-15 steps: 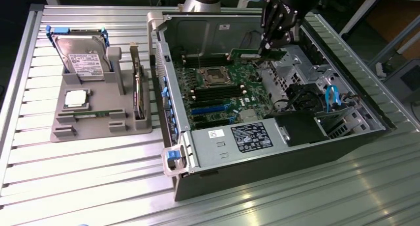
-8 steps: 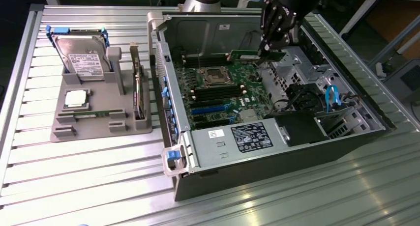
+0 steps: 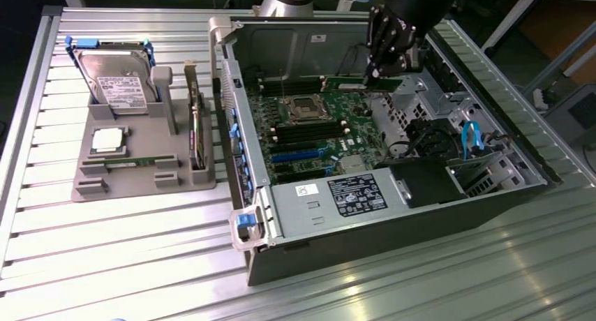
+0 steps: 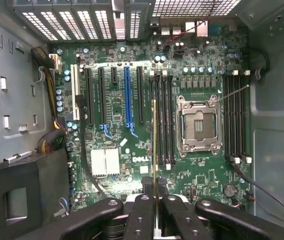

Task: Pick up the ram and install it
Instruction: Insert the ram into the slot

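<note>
Ribbed metal worktop (image 3: 130,251), open computer case (image 3: 289,38): install step, ram (image 4: 154,145) aloft, unseated.
Ram pinched edge-on by the jaws above the motherboard (image 4: 117,105), near the black memory slots (image 4: 163,120) beside the processor socket (image 4: 198,125); seating likely needs its edge squared to one slot.
</note>
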`<state>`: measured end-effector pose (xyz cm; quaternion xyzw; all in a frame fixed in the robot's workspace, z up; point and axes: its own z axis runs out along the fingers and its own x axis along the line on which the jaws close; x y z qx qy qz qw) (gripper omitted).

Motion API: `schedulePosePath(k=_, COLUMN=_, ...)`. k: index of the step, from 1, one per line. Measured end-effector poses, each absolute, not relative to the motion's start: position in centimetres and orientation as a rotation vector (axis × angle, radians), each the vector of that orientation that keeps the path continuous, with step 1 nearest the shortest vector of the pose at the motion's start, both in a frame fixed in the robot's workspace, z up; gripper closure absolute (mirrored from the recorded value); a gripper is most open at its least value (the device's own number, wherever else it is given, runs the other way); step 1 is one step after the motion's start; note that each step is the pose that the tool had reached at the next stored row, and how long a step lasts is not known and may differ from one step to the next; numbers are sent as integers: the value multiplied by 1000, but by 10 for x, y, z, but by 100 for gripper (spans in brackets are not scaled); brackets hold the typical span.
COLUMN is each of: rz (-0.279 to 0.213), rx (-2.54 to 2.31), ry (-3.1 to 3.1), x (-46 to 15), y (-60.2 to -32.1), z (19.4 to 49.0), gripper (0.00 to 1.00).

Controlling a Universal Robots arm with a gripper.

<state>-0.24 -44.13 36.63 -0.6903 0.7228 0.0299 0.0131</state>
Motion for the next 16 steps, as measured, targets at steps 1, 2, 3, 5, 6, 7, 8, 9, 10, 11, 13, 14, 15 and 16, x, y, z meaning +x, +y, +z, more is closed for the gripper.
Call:
schedulePosePath(k=1, rz=93, rx=-2151, ry=2252, x=-2, y=-441, z=365, gripper=89)
schedulePosePath(k=2, rz=93, rx=-2151, ry=2252, x=-2, y=-441, z=364, gripper=89)
schedulePosePath(k=3, rz=93, rx=-2151, ry=2252, x=-2, y=-441, z=363, gripper=89)
schedulePosePath(k=5, rz=93, rx=-2151, ry=2252, x=-2, y=-441, z=362, gripper=89)
schedulePosePath(k=6, rz=93, rx=-2151, ry=2252, x=-2, y=-441, z=362, gripper=89)
schedulePosePath(k=7, rz=93, rx=-2151, ry=2252, x=-2, y=-441, z=361, gripper=89)
schedulePosePath(k=8, rz=93, rx=-2151, ry=2252, x=-2, y=-441, z=361, gripper=89)
schedulePosePath(k=9, rz=93, rx=-2151, ry=2252, x=-2, y=-441, z=360, gripper=89)
schedulePosePath(k=10, rz=93, rx=-2151, ry=2252, x=-2, y=-441, z=358, gripper=89)
schedulePosePath(k=11, rz=93, rx=-2151, ry=2252, x=-2, y=-441, z=357, gripper=89)
schedulePosePath(k=13, rz=93, rx=-2151, ry=2252, x=-2, y=-441, z=355, gripper=89)
schedulePosePath(k=14, rz=93, rx=-2151, ry=2252, x=-2, y=-441, z=354, gripper=89)
schedulePosePath(k=15, rz=93, rx=-2151, ry=2252, x=-2, y=-441, z=352, gripper=89)
schedulePosePath(k=16, rz=93, rx=-2151, ry=2252, x=-2, y=-441, z=351, gripper=89)
